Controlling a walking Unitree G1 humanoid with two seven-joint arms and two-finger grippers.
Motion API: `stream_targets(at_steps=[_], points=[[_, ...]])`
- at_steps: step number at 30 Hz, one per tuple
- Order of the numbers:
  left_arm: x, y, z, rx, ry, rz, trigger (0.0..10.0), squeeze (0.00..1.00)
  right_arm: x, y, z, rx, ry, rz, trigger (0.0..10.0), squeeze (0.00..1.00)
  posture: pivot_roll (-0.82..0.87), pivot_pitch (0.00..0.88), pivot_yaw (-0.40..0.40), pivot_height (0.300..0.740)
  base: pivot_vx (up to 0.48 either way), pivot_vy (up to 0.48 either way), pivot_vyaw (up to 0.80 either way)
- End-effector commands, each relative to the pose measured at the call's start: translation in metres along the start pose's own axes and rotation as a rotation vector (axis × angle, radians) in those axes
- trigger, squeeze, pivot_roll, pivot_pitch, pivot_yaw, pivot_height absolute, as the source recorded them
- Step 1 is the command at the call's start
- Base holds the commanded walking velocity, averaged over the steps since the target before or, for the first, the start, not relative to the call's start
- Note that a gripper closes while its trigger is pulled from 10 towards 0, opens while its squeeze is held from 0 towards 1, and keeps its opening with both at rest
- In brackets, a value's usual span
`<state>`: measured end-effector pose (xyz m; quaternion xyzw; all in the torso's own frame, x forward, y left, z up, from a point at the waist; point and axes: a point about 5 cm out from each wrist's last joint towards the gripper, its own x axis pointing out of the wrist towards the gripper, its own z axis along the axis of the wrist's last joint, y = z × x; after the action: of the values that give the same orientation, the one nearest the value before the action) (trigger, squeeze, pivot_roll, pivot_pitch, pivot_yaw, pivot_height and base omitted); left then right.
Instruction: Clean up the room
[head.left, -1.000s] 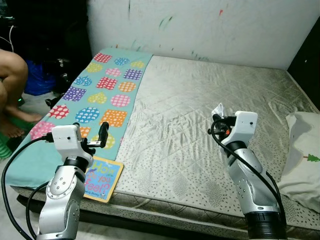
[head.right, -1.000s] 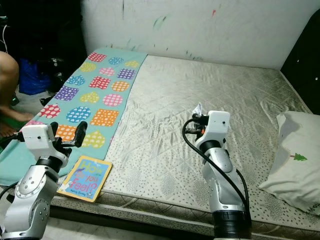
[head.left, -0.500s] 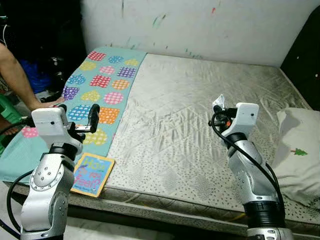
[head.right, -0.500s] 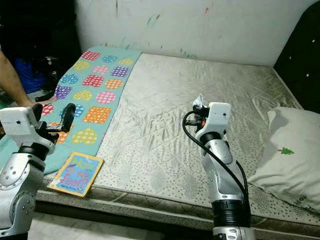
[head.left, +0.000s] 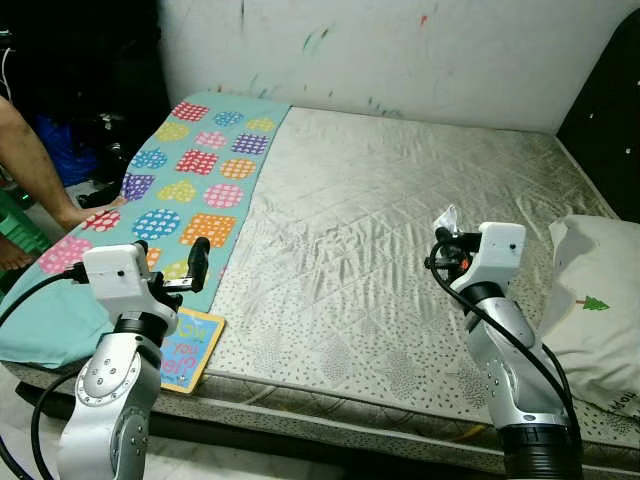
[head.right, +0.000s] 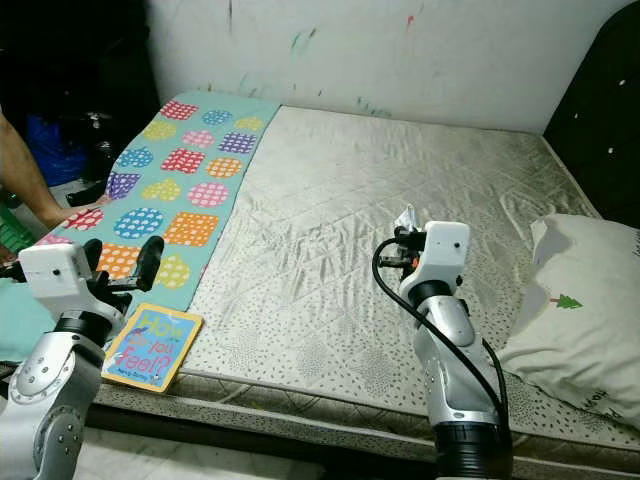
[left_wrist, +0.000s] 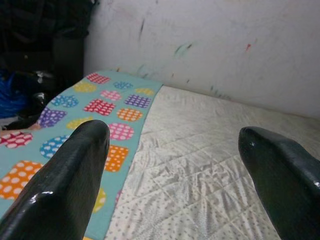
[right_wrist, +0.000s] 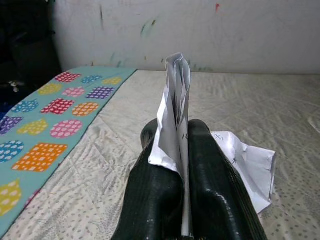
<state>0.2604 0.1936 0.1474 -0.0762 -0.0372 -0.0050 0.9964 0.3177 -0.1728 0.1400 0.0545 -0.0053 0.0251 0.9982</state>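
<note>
The right gripper (right_wrist: 182, 150) is pinched on a crumpled sheet of paper (right_wrist: 176, 95), held above the bare mattress (head.left: 370, 200) with the sheet standing upright between the fingers, its long axis running up and away from the fingertips. The left gripper (left_wrist: 175, 150) is spread wide and holds nothing. A children's book (head.right: 150, 346) lies flat at the near edge of the bed, just beside the polka-dot blanket (head.left: 200, 170), below and just ahead of the left gripper, which is much the nearer arm. Its long axis runs roughly away from the robot, towards the wall. A pillow (head.left: 600, 300) rests at the right.
</note>
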Motion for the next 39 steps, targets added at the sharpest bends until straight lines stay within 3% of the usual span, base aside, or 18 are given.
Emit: stream_targets(at_steps=[1,5,14,28,39], points=[[-0.001,-0.001,0.001,0.001,-0.001,0.001,10.0,0.0,0.001,-0.003,0.006,-0.005,-0.017,-0.007,10.0,0.0,-0.03,0.0,-0.058,0.74,0.0,0.0,0.0],[-0.003,-0.001,0.001,-0.018,0.002,-0.002,10.0,0.0,0.001,-0.001,0.005,0.002,-0.008,-0.007,10.0,0.0,-0.02,0.0,-0.051,0.74,0.0,0.0,0.0],[-0.003,-0.001,0.0,-0.012,0.015,-0.021,10.0,0.0,-0.001,0.003,0.002,-0.003,0.004,0.003,10.0,0.0,-0.02,0.0,-0.04,0.74,0.0,0.0,-0.8],[-0.004,0.001,0.001,-0.005,0.032,-0.026,10.0,0.0,-0.006,0.002,-0.001,-0.004,0.015,-0.021,10.0,0.0,-0.02,0.0,-0.027,0.74,0.0,0.286,-0.7],[-0.003,0.001,0.001,-0.008,0.04,-0.029,10.0,0.0,-0.005,0.002,-0.003,-0.012,0.024,-0.009,10.0,0.0,-0.02,0.0,-0.031,0.74,0.0,0.298,0.0]])
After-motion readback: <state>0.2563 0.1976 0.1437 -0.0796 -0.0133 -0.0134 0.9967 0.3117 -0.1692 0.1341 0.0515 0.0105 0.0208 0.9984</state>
